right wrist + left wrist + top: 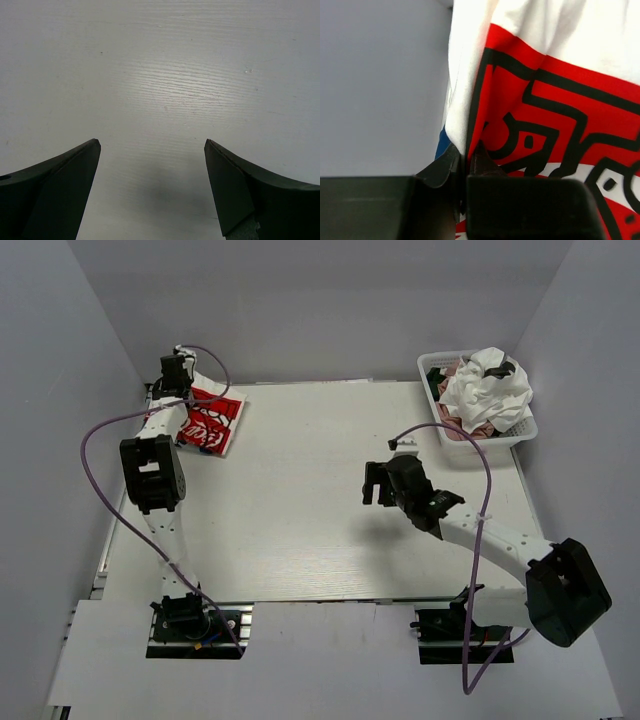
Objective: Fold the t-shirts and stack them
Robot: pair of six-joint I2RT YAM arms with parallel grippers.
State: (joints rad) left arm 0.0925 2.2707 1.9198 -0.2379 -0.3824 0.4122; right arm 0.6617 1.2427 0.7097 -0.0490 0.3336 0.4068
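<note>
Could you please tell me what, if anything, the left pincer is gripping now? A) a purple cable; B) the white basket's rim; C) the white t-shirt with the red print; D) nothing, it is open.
C: the left wrist view shows the left pincer shut on a fold of the white t-shirt with the red print.

Soft, even light fell from above, leaving the white table (300,530) bright without hard glare. A faint shadow lay beneath the right arm (490,535). The right wrist view showed a pale sheen on the wood, and the right gripper (151,142) was blurred at its near edges. Close up, the white t-shirt (560,30) looked vivid and sharp.
</note>
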